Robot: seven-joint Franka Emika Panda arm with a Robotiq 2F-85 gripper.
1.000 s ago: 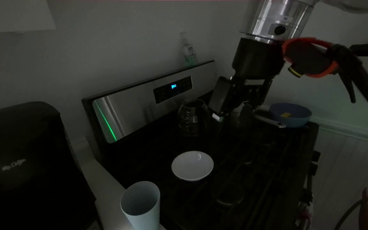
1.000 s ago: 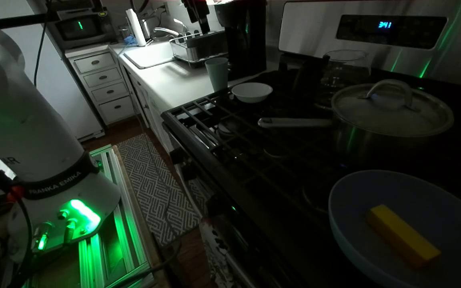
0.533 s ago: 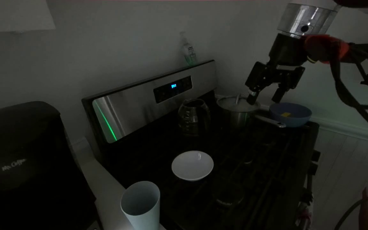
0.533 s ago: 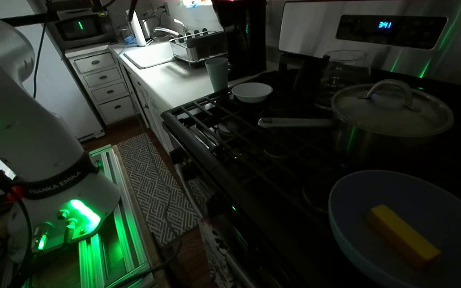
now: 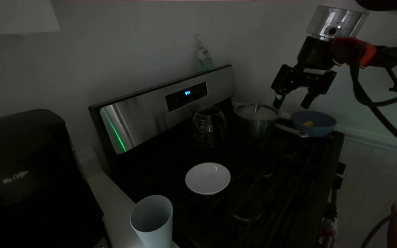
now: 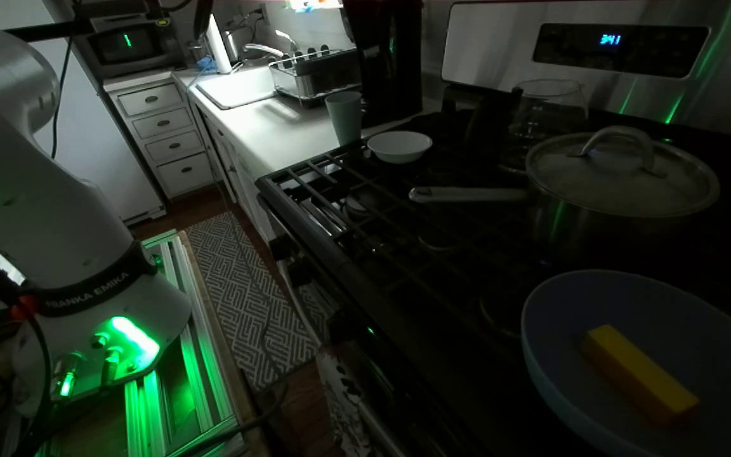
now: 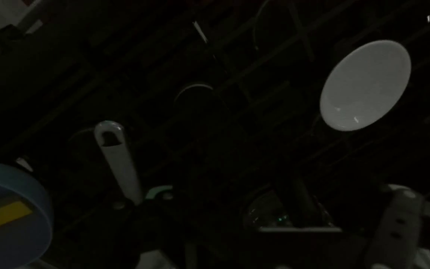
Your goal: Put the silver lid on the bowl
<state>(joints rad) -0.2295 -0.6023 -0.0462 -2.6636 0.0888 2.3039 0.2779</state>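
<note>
The silver lid (image 5: 269,112) lies flat on the steel pot (image 5: 257,128), its arched handle standing up; it is larger in an exterior view (image 6: 613,193). The bluish-grey bowl (image 5: 317,132) stands beside the pot, past its long handle, also in an exterior view (image 6: 540,381), with a yellow block (image 6: 635,374) in it. My gripper (image 5: 292,103) is open and empty, fingers pointing down, in the air near the pot and bowl. In the dark wrist view the bowl (image 7: 11,172) and pot handle (image 7: 123,170) show at the left; the lid is hidden.
A white bowl (image 5: 207,179) stands on the stove grate. A glass carafe (image 5: 203,129) is beside the pot, near the back panel (image 5: 143,119). A pale cup (image 5: 157,236) and a black coffee maker (image 5: 29,165) stand on the counter at the stove's side.
In an exterior view my gripper has moved right and shifted away from in front of the pot, which it hid a second ago. The last half second shows only a small move right. The lid stays put.
</note>
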